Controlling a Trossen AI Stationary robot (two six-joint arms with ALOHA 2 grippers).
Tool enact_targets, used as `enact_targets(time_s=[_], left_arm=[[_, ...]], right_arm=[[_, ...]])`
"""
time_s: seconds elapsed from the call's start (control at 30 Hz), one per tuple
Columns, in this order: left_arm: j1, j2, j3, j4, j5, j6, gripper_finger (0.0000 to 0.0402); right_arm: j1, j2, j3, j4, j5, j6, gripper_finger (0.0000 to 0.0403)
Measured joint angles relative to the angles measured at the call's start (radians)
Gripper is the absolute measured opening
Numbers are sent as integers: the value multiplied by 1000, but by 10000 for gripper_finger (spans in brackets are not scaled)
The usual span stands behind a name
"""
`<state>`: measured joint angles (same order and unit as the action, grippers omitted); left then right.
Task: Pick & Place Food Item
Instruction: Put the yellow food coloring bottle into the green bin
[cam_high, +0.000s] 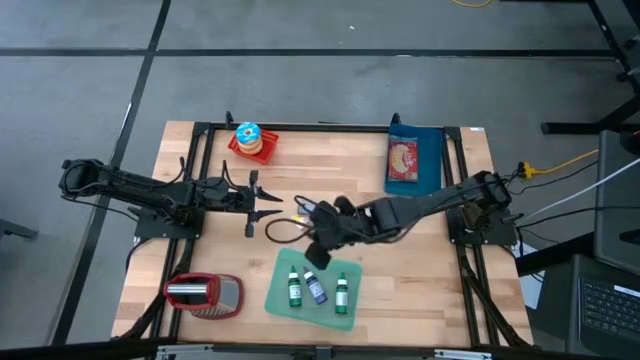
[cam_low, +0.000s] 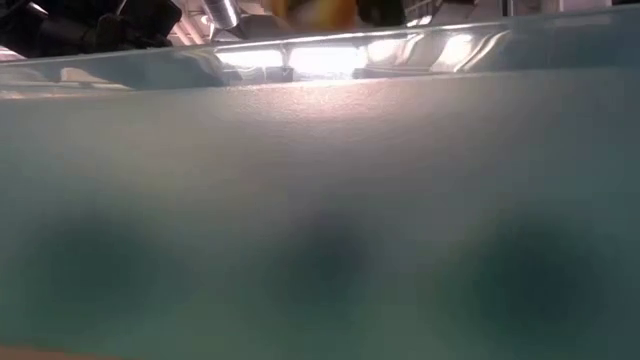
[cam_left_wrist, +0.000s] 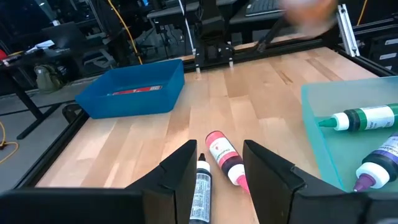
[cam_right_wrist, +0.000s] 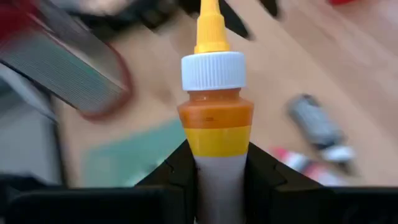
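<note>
A: Right hand (cam_right_wrist: 217, 171)?
B: Clamped on the orange-yellow bottle (cam_right_wrist: 216, 118), up off the table (cam_high: 420, 290), near the green tray (cam_high: 282, 300).
A: Left hand (cam_left_wrist: 217, 171)?
B: Half open, holding nothing, by the pink bottle (cam_left_wrist: 225, 163).

Orange-yellow bottle (cam_right_wrist: 215, 118), white cap, upright

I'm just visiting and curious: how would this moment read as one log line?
right gripper: shut on orange bottle, near teal tray | left gripper: open, waiting
</note>
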<state>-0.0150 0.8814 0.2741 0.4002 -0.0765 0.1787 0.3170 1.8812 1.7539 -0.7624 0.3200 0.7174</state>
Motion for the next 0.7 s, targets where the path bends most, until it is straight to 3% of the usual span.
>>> enact_targets(time_s=[0.17,0.37,0.7], left_arm=[[0,0,0,22,-3,23,125],[0,0,0,64,-13,64,125],[51,0,0,100,-33,97,125]], right_arm=[[77,6,3,142,61,211,83],[156,36,3,151,184,499,83],[247,215,3,370,270,892,83]])
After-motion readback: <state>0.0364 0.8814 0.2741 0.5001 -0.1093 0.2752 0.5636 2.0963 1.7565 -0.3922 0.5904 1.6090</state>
